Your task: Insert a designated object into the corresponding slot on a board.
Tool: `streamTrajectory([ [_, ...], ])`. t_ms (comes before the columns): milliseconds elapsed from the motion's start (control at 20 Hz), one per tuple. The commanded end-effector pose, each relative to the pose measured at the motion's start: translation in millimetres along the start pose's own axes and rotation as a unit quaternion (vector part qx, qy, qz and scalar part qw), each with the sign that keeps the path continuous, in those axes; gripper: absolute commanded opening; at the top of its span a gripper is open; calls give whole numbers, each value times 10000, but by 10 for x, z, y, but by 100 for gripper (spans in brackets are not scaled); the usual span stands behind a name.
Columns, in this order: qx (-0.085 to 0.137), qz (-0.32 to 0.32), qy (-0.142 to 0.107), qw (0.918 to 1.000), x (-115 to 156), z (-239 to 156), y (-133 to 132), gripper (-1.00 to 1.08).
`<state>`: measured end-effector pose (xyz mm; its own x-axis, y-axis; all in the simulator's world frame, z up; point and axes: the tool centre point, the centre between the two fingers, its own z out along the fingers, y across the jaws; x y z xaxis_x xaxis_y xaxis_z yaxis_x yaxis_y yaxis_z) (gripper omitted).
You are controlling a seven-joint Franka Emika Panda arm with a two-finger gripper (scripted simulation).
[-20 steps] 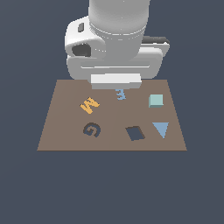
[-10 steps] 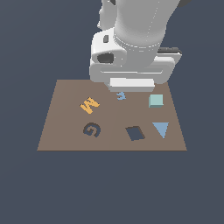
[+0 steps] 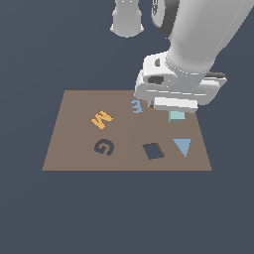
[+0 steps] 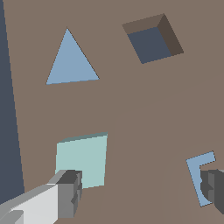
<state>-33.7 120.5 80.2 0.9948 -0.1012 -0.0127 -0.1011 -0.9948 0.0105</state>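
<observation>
Fingers [image 4: 70, 192] spread wide apart, gripper [image 4: 140, 190] empty, above board [image 3: 74, 149]. Mint cube [image 4: 82, 160] sits by one finger, off-centre w/ the gap. Risk: descending now lands fingertip on cube, knocking it instead of straddling; slot [image 3: 153, 151] unfilled.

The board [image 3: 74, 144] looks matt, flat brown — no grain. The mint cube [image 4: 82, 159] is smooth and matt; the tool [image 4: 140, 190] has dull grey fingers [image 4: 70, 192] — plastic-like.

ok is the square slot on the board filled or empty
Empty. The wrist view shows the slot as an open recess; the mint cube sits apart on the board.
</observation>
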Motion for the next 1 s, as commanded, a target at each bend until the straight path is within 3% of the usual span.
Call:
streamTrajectory([
  [0, 20, 115, 22, 9999, -26, 99, -160, 100],
  [400, 52, 306, 57, 9995, -49, 280, -464, 100],
  [950, 54, 322, 60, 9994, -41, 414, -497, 100],
])
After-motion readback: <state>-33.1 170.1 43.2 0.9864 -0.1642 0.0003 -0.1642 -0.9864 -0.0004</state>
